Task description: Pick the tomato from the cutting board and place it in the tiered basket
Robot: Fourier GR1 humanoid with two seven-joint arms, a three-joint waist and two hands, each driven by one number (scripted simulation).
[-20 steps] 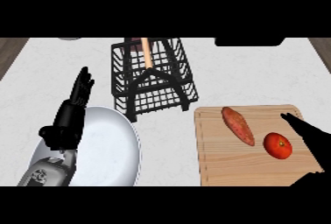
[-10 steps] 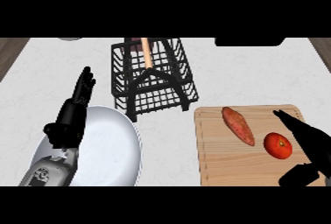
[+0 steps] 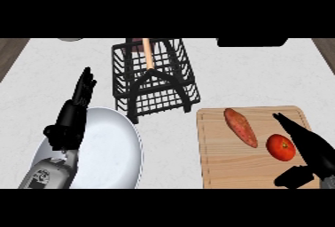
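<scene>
A round red tomato (image 3: 281, 147) and an oblong orange-brown sweet potato (image 3: 240, 127) are carried on the rectangular wooden cutting board (image 3: 222, 173). The black wire tiered basket (image 3: 155, 78) is seen beside a smooth white plate (image 3: 114, 153) on the white table (image 3: 248, 75). The right robot hand (image 3: 306, 146) is spread beside the tomato; the left robot hand (image 3: 74, 114) is held straight-fingered over the plate.

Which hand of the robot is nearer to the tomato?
The right hand: it lies just right of the tomato on the cutting board. The left hand rests far left, over the white plate.
</scene>
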